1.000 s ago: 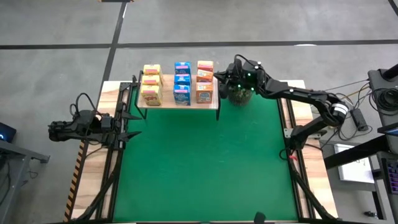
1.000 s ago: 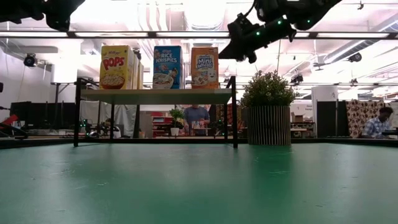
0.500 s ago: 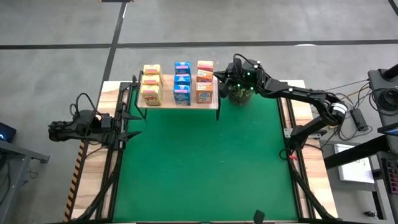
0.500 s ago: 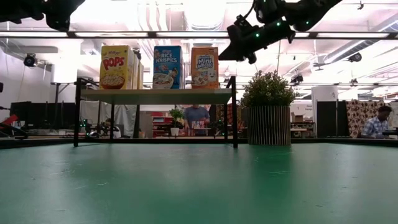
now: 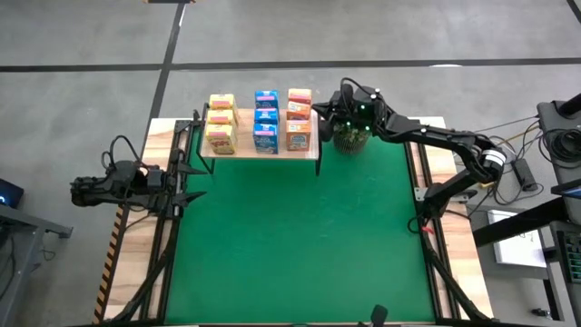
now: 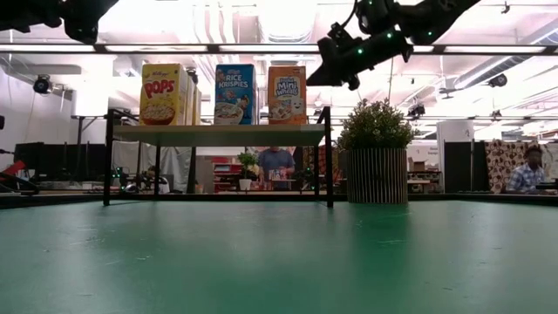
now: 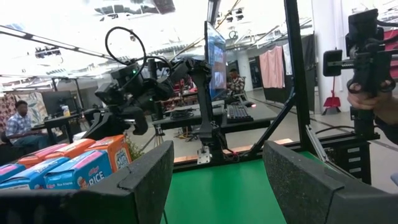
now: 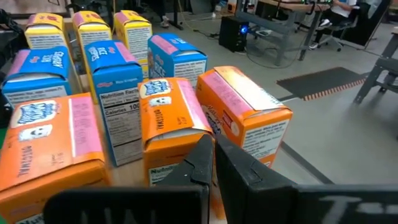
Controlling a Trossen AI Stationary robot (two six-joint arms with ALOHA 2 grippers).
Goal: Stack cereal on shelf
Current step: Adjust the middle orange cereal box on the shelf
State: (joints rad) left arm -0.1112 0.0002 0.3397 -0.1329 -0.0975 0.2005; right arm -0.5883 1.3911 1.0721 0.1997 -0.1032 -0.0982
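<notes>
Nothing much has shifted over the last second: the right gripper point(image 5: 320, 116) still hovers above the shelf's right end, fingers pressed together and empty. On the shelf point(image 5: 309, 153) stand nine cereal boxes in three columns: three yellow point(image 5: 221, 123), three blue point(image 5: 265, 121), three orange-red point(image 5: 299, 117). A potted plant point(image 5: 350, 138) stands just beside the shelf, under the right arm. Well apart at the table's left edge, the left gripper point(image 5: 188, 182) waits with fingers spread. People sit in the room beyond.

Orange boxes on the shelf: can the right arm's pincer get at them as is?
Probably yes. The right pincer hangs just beside the orange boxes at the shelf's right end, above the potted plant, with nothing between them.
</notes>
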